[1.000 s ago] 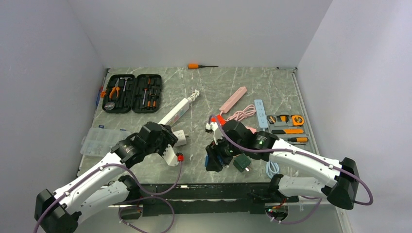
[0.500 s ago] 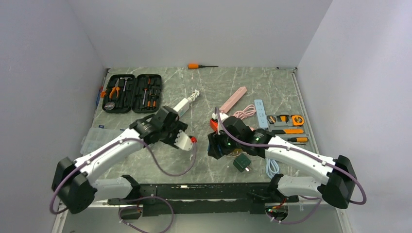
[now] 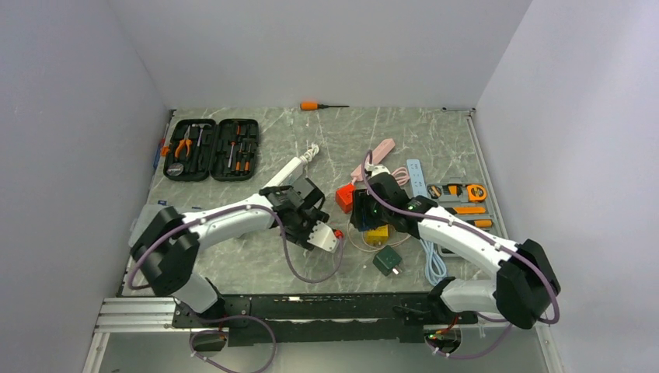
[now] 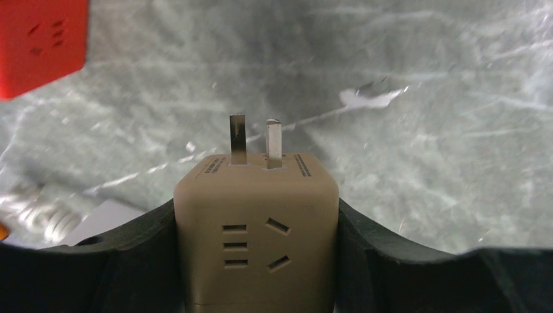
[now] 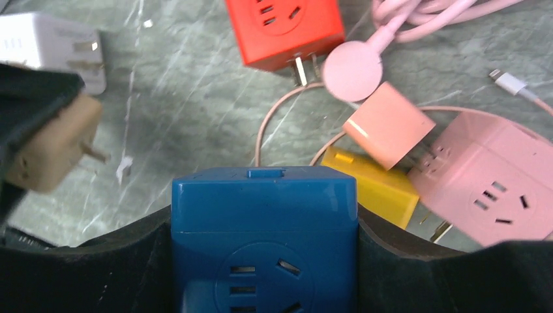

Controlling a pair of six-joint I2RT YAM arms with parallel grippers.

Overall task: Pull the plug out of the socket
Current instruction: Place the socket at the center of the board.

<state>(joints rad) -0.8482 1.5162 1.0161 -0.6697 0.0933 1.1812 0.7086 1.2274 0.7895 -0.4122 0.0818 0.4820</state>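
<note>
Left gripper (image 4: 256,274) is clamping tan plug (image 4: 255,195), prongs bare, above mid surface (image 3: 435,132). Right gripper (image 5: 264,274) is clamping blue socket cube (image 5: 264,208) just right. Seemingly parted; advising drawing straight apart, holds firm.

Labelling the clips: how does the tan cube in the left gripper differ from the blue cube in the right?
Colour: the tan cube is matte beige, the blue cube glossy blue. The tan cube shows two bare prongs; the blue cube shows none. Both are held socket cubes with outlet slots facing the camera.
</note>
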